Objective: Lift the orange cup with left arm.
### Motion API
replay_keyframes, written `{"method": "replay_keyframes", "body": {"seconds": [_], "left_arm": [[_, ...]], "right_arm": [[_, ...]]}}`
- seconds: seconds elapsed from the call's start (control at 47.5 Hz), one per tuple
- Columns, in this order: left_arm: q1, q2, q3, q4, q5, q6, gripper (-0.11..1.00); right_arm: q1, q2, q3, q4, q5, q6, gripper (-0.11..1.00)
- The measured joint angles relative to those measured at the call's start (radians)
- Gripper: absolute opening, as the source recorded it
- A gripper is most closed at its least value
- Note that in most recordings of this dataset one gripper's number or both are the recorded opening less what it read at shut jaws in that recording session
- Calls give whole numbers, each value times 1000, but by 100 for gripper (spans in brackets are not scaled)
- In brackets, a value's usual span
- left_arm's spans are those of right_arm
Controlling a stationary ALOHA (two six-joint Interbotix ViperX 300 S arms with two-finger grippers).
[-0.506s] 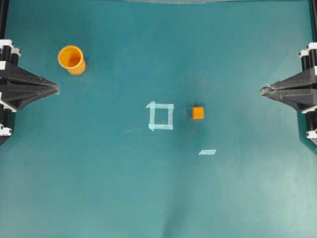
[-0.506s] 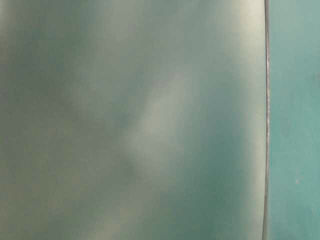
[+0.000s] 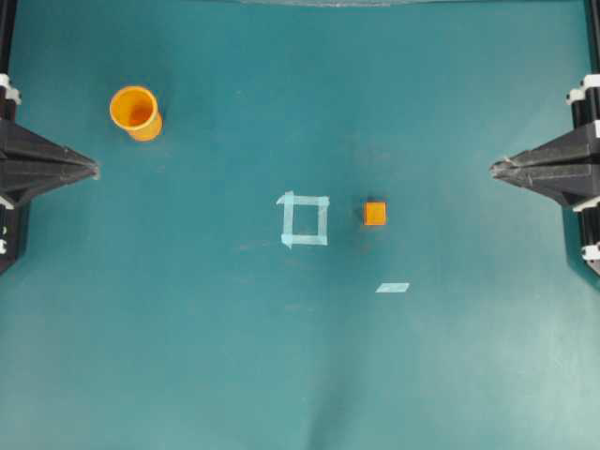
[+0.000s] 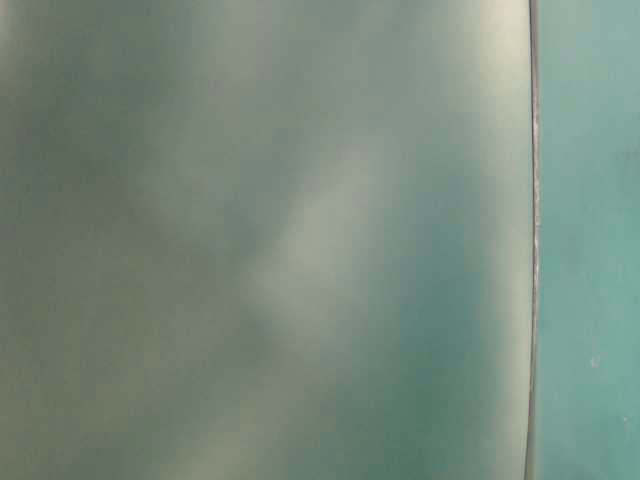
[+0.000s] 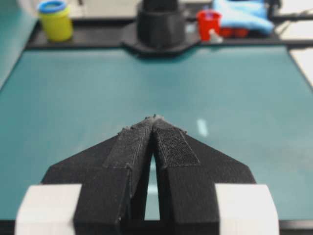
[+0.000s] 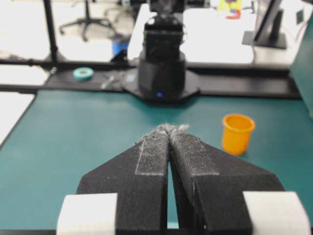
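Teal covers the whole tabletop [image 3: 187, 356], and both arms sit at its opposite edges with nothing in their grip. The left end effector [image 3: 94, 171] lies at the left edge of the overhead view, stretched out level and pointing toward the middle of the tabletop; its two black fingers come together in a point with their tips touching and only a thin slit between them further back, as the left wrist view [image 5: 153, 119] shows. The right end effector [image 3: 494, 170] mirrors that pose at the right edge, also level, aimed at the centre, its padded fingers pressed together at the tips [image 6: 169, 129].

The orange cup [image 3: 135, 112] stands upright on the tabletop in the far left part of the overhead view, mouth up, near the left end effector but apart from it, beyond and slightly inward of its tip. In the right wrist view the same cup [image 6: 237, 133] stands free on the surface across the tabletop.

A square outline of pale tape [image 3: 305, 220] marks the centre of the tabletop. A small orange cube [image 3: 375, 214] sits just beside that square, outside it. A short strip of pale tape [image 3: 393, 288] lies apart from both.

The table-level view gives only a blurred grey-green surface.
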State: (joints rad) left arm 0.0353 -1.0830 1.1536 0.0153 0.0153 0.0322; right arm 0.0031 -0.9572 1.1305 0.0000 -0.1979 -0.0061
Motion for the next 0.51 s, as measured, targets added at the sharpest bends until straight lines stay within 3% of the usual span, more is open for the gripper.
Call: {"method": "replay_keyframes", "body": {"seconds": [0.253,0.506], "left_arm": [[141,-34,-5,0,173,-14,0],[259,-34,-5,2,233,-12,0]], "right_arm": [[-2,0,0,-2,2,0,0],[-2,2,0,0,3,0,0]]}}
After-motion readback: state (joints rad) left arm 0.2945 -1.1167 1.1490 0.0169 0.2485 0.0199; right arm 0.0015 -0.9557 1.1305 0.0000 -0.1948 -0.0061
